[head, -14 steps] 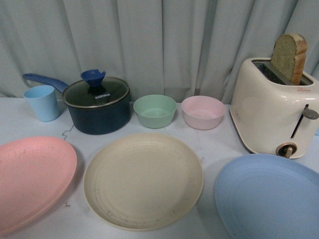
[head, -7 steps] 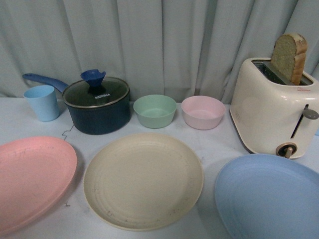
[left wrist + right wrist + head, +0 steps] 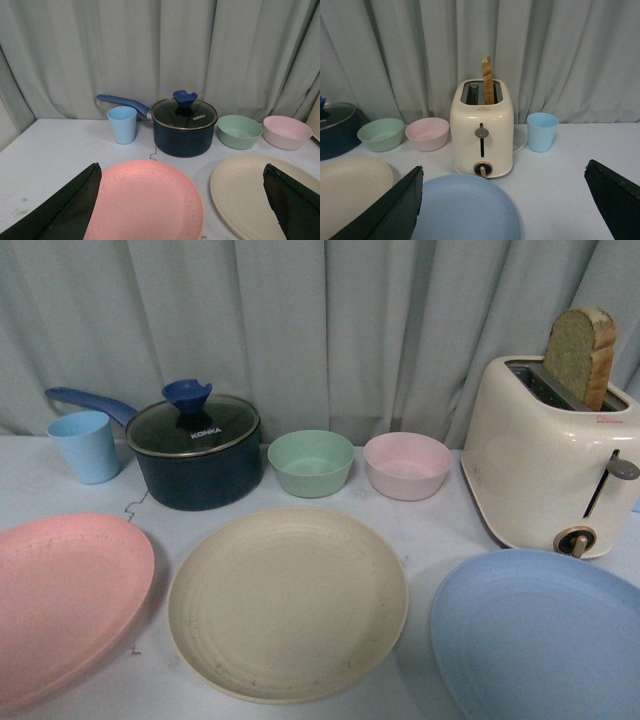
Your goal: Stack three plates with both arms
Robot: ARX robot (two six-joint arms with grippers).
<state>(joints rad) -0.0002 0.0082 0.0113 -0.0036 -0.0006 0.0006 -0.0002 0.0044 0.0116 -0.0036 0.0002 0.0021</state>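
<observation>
Three plates lie flat in a row on the white table. The pink plate (image 3: 62,605) is at the left, the cream plate (image 3: 287,602) in the middle, the light blue plate (image 3: 545,635) at the right. Neither arm shows in the front view. In the left wrist view my left gripper (image 3: 182,202) is open and empty, above the pink plate (image 3: 145,202), with the cream plate (image 3: 247,192) beside it. In the right wrist view my right gripper (image 3: 505,205) is open and empty, above the light blue plate (image 3: 467,210).
Behind the plates stand a blue cup (image 3: 86,446), a dark blue lidded pot (image 3: 197,452), a green bowl (image 3: 311,462), a pink bowl (image 3: 407,465) and a cream toaster (image 3: 548,465) with bread in it. A second blue cup (image 3: 542,131) stands right of the toaster. A grey curtain hangs behind.
</observation>
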